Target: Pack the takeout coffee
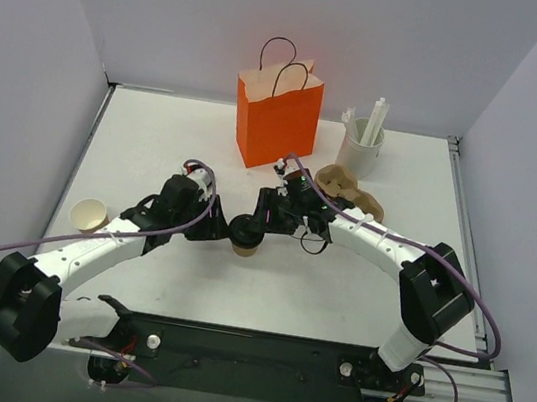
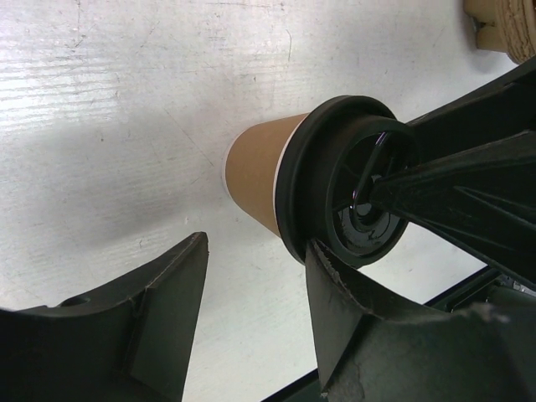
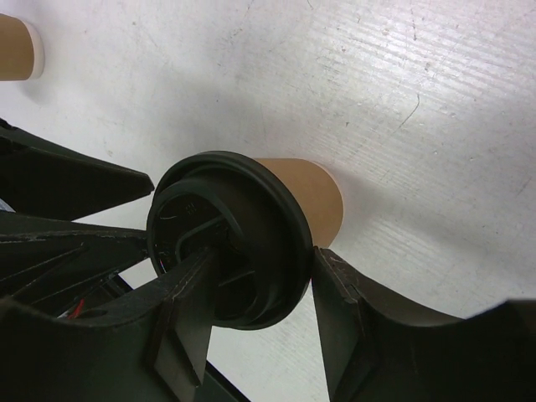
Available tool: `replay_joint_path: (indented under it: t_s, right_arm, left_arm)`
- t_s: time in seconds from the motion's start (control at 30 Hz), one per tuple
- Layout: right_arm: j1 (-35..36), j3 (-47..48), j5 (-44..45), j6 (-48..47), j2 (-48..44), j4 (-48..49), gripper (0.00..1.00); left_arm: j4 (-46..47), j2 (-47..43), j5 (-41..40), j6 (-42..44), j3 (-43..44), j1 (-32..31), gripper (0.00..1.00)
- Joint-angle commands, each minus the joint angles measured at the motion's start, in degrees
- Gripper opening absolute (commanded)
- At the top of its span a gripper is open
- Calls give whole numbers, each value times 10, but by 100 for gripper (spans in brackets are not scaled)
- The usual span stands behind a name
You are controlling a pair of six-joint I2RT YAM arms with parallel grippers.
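Observation:
The takeout coffee (image 1: 246, 235), a tan paper cup with a black lid, stands upright mid-table between both arms. In the right wrist view the takeout coffee (image 3: 251, 226) sits in my right gripper (image 3: 260, 255). One finger lies across the lid's top and the other presses the rim's outer edge, so it is shut on the lid. My left gripper (image 2: 255, 243) is open. One of its fingertips (image 2: 322, 260) touches the lid's rim, and the other stands apart with bare table between them. From above, the left gripper (image 1: 224, 230) is at the cup's left and the right gripper (image 1: 265, 223) at its right.
An orange paper bag (image 1: 277, 119) with black handles stands open at the back. A white cup (image 1: 363, 146) of sticks and a tan cardboard carrier (image 1: 349, 191) are at the back right. A lidless tan cup (image 1: 90, 216) stands at the left.

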Motion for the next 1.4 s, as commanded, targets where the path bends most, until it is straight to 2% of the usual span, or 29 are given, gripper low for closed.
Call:
replay_joint_path:
  t_s: [0.0, 0.1, 0.27, 0.4, 0.5, 0.67, 0.83, 0.9, 1.0, 1.1, 1.37]
  right_arm:
    - [-2, -20, 1, -11, 22, -8, 45]
    - [-2, -23, -1, -12, 25, -6, 43]
    - [-8, -41, -11, -11, 34, 3, 41]
    - [-15, -61, -17, -11, 40, 11, 40]
    - [-16, -65, -21, -15, 51, 29, 38]
    - [-17, -45, -53, -35, 66, 18, 38]
    - [-17, -4, -85, -82, 76, -33, 38]
    - [-17, 12, -113, -97, 88, -61, 38]
    - [-10, 34, -129, -124, 99, -94, 38]
    - [-4, 46, -137, -148, 104, -120, 39]
    - [4, 50, -155, -174, 108, -144, 39]
  left_arm:
    - [33, 15, 10, -3, 10, 5, 58]
    - [38, 18, 1, -5, 6, 8, 57]
    - [5, 38, -54, -34, -15, 9, 48]
    - [-21, 40, -105, -60, -70, 6, 46]
    - [-12, 41, -114, -73, -99, 6, 46]
    - [8, 10, -56, -74, -101, 7, 49]
    - [-34, -50, 16, -47, -18, 22, 57]
    - [-56, -60, 19, -29, 26, 26, 60]
    - [-132, -60, -18, -5, 72, 33, 61]
    - [-149, -63, -19, 11, 59, 47, 61]
    - [-28, -97, 105, 27, -15, 68, 55]
